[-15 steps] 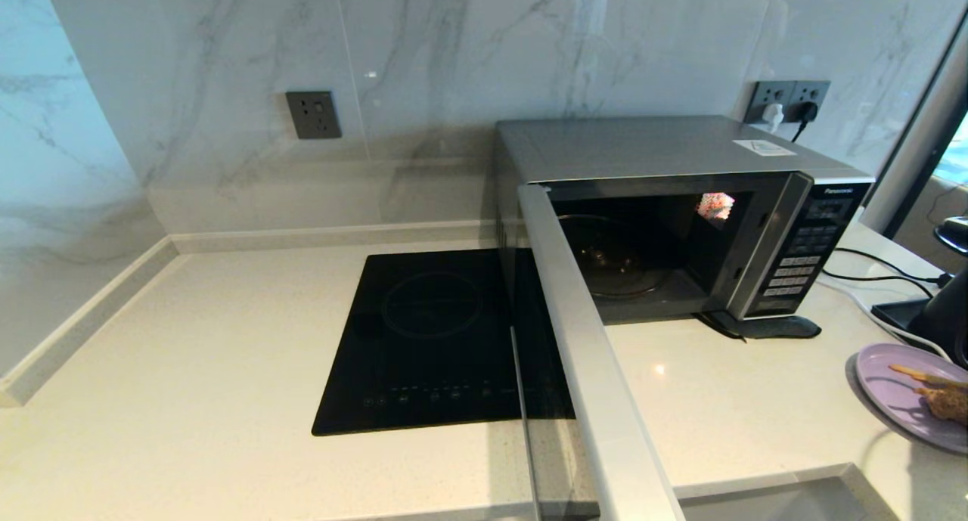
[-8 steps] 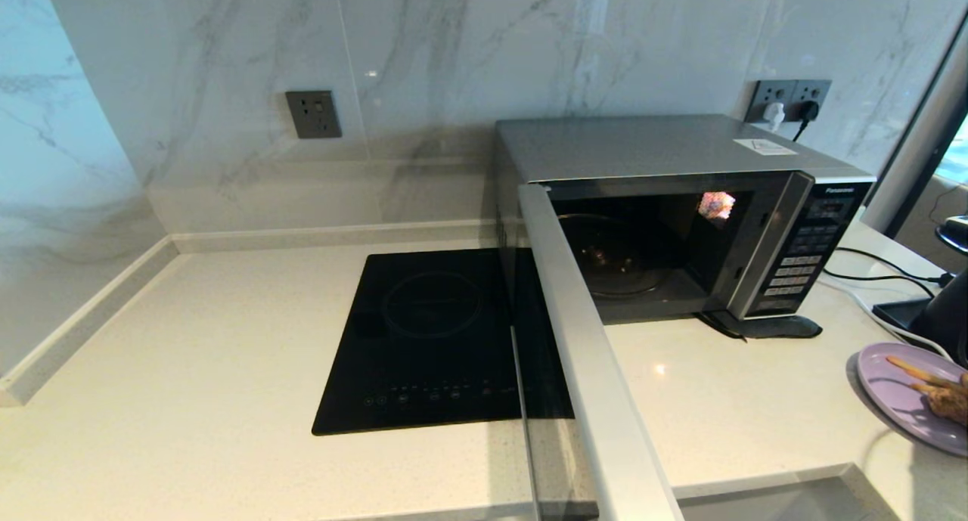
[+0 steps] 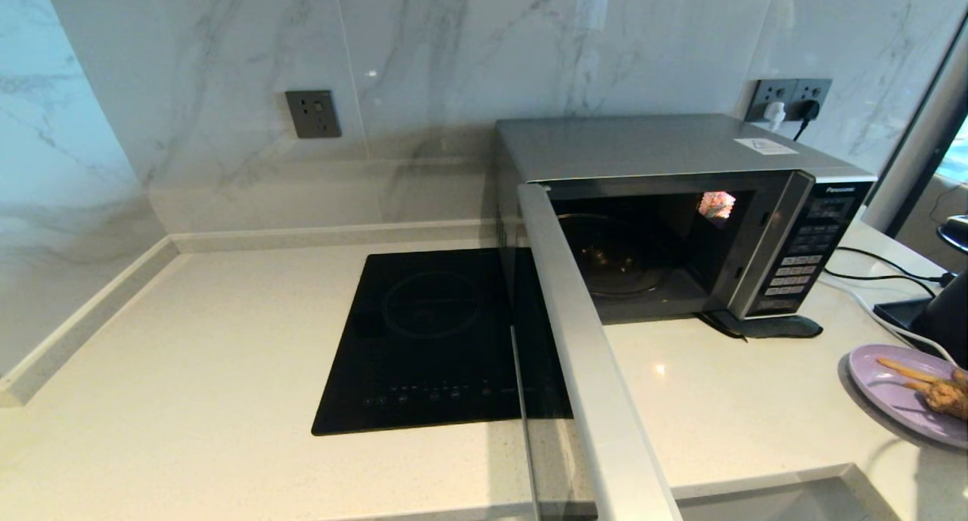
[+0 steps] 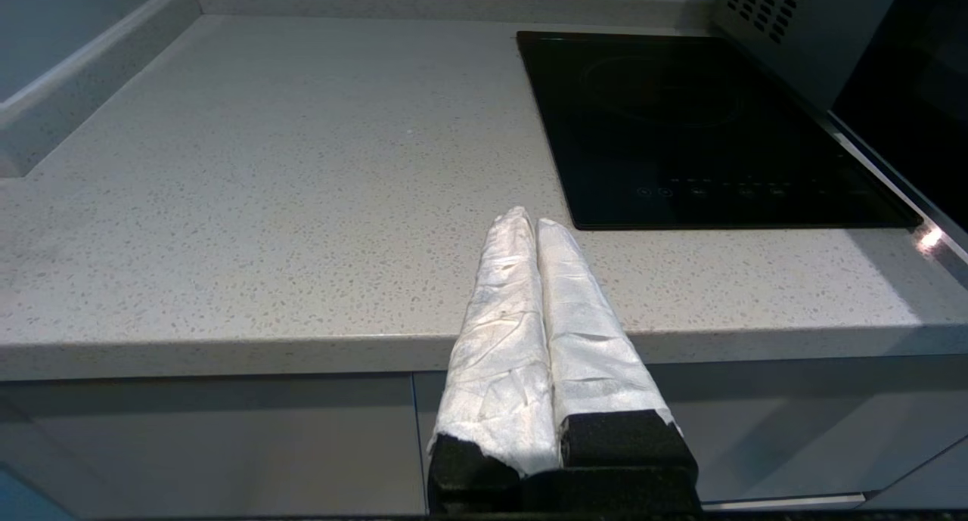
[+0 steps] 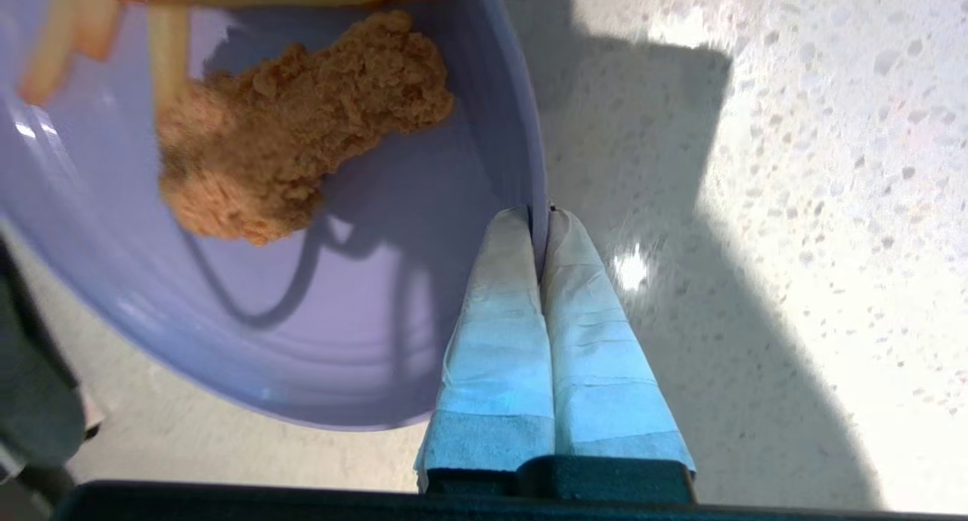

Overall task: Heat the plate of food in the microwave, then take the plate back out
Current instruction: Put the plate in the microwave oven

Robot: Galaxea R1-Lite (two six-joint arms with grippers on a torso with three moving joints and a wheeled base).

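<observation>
Plate of food (image 3: 900, 396) at the right edge of the tabletop (image 3: 227, 339), forward and right of the microwave (image 3: 681, 211), partly cut off by the head view's border. Lilac plate carrying thin tan fries (image 5: 162, 48) and a brown lumpy fried piece (image 5: 295, 131); shadow under it on the speckled stone, though whether raised or resting cannot be told.

Right claw (image 5: 538, 222) clamped on the plate's rim, one white-wrapped finger inside the rim, the other outside, pressed nearly together with only the thin rim between. Fried piece close to the grip, not touching the fingers (image 5: 499, 309).

Microwave against the back wall toward the tabletop's right rear, door (image 3: 582, 355) swung wide open toward the front edge, dark cavity exposed with the glass turntable (image 3: 616, 268) inside. Black button panel on its right side. Cables and a dark object near the right edge behind the plate.

Flat black cooktop (image 3: 435, 339) set in the tabletop just left of the microwave.

Left claw (image 4: 527, 226) hanging out past the tabletop's front edge, left of the cooktop, wrapped fingers pressed together, holding nothing.
</observation>
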